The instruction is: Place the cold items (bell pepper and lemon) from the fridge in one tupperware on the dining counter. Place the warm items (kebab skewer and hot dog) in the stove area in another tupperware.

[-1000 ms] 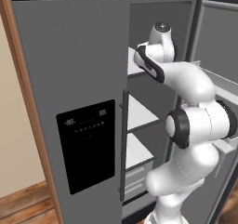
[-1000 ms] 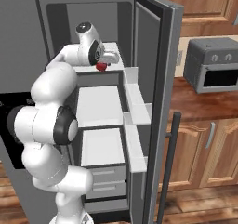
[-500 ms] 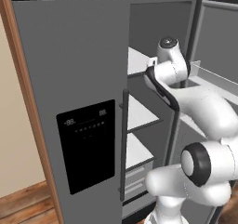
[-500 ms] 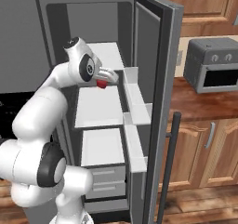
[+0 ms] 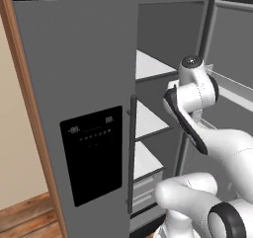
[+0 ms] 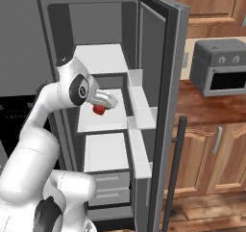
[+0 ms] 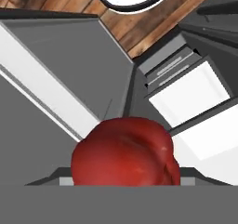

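A: Hand view first: the fingers are held part-way apart around the red bell pepper (image 7: 125, 151), which bulges at six o'clock right against the camera. The tips themselves are hidden behind it, so I take the grip from how close the pepper sits.

B: Right base view agrees. The gripper (image 6: 106, 102) is at about ten o'clock from the picture's centre, and the pepper hangs just under it, apart from the white fridge shelf (image 6: 103, 122) below.

A: So it is lifted clear, inside the open fridge (image 6: 96, 43), with the door bins (image 6: 139, 115) at three o'clock of the hand.

B: In the left base view the arm (image 5: 192, 91) bends in past the closed door with the dispenser panel (image 5: 91, 153). I can't see the pepper from that side.

A: Step in hand, I'd say: carrying the pepper out of the fridge, the first of the cold items. I can't make out the lemon here.

B: Next move calls for drawing the hand back between shelf and door bins without clipping either, then the base has to drive to the dining bench and its tupperware. The grip looks wide on a round, smooth thing; a knock could roll it loose.
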Controlling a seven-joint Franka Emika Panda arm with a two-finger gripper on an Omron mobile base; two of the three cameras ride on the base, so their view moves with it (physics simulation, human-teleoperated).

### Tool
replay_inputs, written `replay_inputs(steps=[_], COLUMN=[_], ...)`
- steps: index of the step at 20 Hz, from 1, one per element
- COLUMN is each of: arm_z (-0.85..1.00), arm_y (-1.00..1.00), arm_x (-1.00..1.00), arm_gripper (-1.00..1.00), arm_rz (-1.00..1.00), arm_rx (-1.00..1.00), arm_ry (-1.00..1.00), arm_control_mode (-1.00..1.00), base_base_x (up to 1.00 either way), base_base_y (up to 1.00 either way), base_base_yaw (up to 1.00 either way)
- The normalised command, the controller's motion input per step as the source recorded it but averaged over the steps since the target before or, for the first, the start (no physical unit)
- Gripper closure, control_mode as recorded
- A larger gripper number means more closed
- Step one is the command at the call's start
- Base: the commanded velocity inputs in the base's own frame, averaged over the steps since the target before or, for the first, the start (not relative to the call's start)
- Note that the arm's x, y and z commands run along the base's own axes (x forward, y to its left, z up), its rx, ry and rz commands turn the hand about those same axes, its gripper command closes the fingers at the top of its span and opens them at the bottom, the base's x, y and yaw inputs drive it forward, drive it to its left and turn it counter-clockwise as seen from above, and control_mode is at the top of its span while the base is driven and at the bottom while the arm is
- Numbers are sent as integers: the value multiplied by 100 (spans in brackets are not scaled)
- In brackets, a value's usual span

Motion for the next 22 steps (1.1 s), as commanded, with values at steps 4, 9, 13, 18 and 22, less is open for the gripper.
replay_inputs(steps=[4, 9, 13, 18, 22], arm_z=[-50, -62, -32, -5, -6], arm_y=[33, 52, 62, 40, 20], arm_x=[-100, -100, -62, -16, -27], arm_gripper=[100, 100, 100, 100, 100], arm_rz=[4, 9, 15, 9, 6], arm_rx=[5, 5, 0, 0, 0], arm_ry=[1, -21, -21, -8, -5], arm_control_mode=[-100, -100, -100, -100, -100], base_base_x=[0, 0, 0, 0, 0], base_base_y=[0, 0, 0, 0, 0], base_base_yaw=[0, 0, 0, 0, 0])
